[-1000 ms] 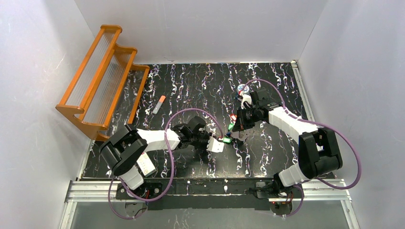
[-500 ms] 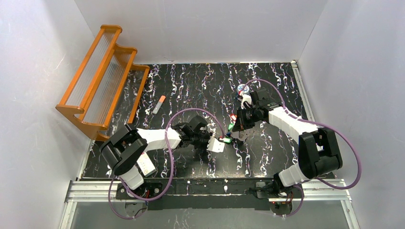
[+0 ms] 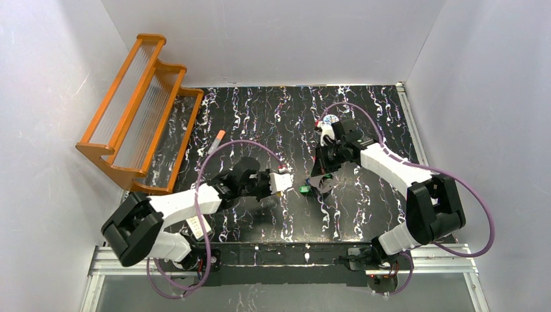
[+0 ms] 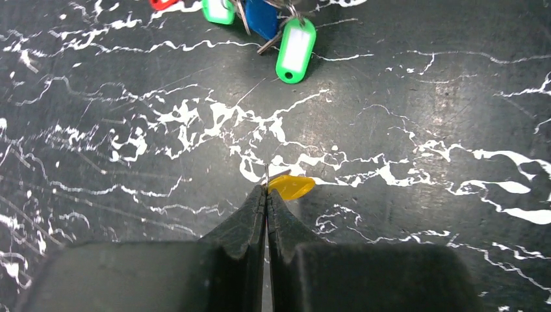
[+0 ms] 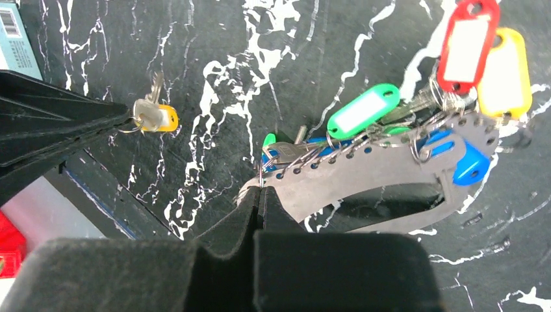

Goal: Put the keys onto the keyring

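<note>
Two tight grips: left pincer (image 4: pixel 266 195) on half-hidden yellow key (image 4: pixel 294 187), right pincer (image 5: pixel 260 192) on keyring (image 5: pixel 364 172).

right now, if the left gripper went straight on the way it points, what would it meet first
Most likely the table, short of the bunch on the keyring the right gripper holds. The left gripper, shut on a yellow key, has only bare table before that; heights unclear.
</note>
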